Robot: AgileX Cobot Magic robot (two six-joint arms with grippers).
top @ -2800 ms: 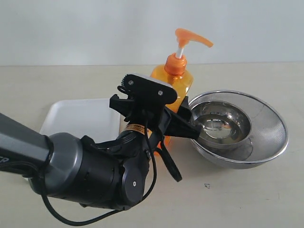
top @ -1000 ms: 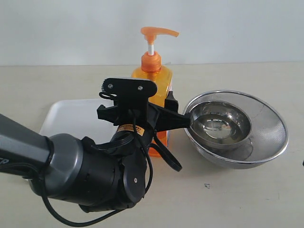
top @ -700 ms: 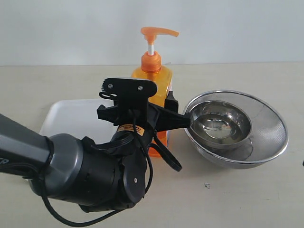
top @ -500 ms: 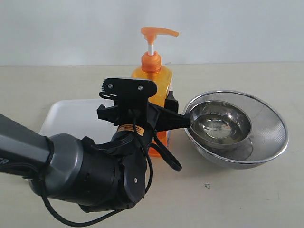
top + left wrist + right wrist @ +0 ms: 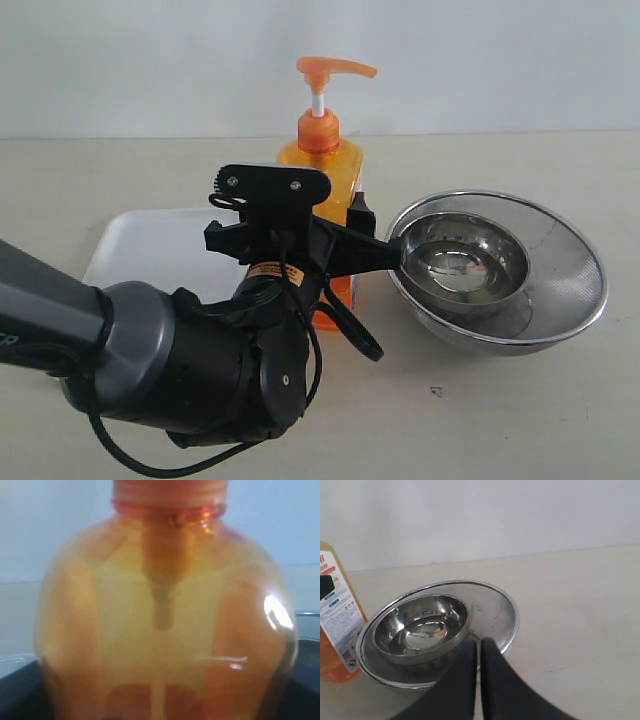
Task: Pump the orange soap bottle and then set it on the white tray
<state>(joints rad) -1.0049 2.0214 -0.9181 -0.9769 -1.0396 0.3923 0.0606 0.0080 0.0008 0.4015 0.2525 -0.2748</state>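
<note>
The left gripper (image 5: pixel 372 238) is clamped on the orange soap bottle (image 5: pixel 320 160), which could be toppled if caught on the rim of the white tray (image 5: pixel 150 245).

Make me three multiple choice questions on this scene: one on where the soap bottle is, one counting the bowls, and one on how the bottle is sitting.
1. Where is the orange soap bottle?
A. Between the white tray and the larger steel bowl
B. Inside a bowl
C. Lying on the tray

2. How many steel bowls are there?
A. One
B. Two
C. Four

3. How does the bottle sit?
A. On its side
B. Upside down
C. Upright

Answers:
1 A: in the exterior view it rises between the tray and the bowl.
2 B: a small steel bowl sits inside the larger one.
3 C: its pump head is on top.
</note>
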